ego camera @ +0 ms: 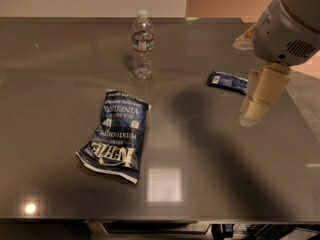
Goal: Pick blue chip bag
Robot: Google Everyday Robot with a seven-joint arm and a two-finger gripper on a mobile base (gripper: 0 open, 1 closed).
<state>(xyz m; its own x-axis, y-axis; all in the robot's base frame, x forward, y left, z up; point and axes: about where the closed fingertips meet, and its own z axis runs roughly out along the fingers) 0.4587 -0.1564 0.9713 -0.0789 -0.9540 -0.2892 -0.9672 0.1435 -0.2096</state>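
Note:
The blue chip bag (pixel 117 135) lies flat on the dark table (pixel 200 149), left of centre, crinkled, with white "KETTLE" lettering upside down towards the front. My gripper (pixel 244 81) hangs above the table's right side, well to the right of the bag and apart from it. One beige finger (pixel 261 95) points down and the other (pixel 245 36) shows behind the grey wrist. The two are spread apart with nothing between them.
A clear water bottle (pixel 142 45) stands upright at the back, behind the bag. A small flat blue snack packet (pixel 227 81) lies at the right, just left of my gripper. The table's front edge runs along the bottom.

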